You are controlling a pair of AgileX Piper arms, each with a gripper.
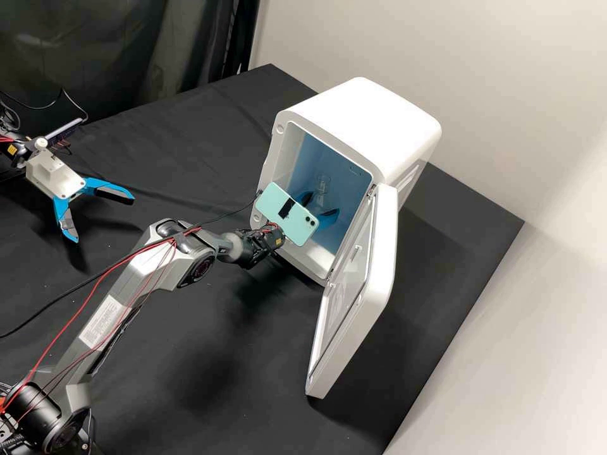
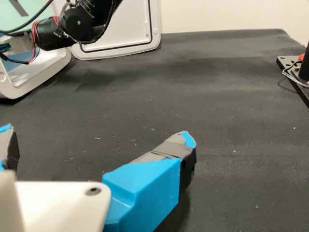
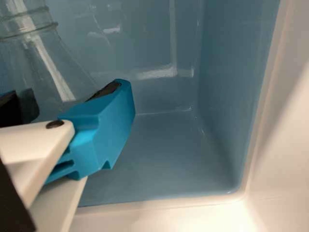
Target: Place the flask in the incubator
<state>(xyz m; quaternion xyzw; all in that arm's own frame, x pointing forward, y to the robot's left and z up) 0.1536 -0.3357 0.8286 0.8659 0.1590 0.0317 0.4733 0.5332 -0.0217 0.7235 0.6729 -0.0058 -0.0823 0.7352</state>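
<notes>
right gripper (image 3: 65, 96) clamped on flask (image 3: 46, 63) inside incubator (image 1: 373, 126); left gripper (image 1: 104, 218) wide open, empty. Letting go above the floor could topple flask.

From here the high view looks bright and even, with light from above that leaves only soft shadows on the black bench (image 1: 208, 354) beside the incubator (image 1: 367, 120) and under the right arm (image 1: 126, 297). In the right wrist view its white rim (image 3: 193, 215) glares, and pale reflections lie on the flask (image 3: 43, 63).
</notes>
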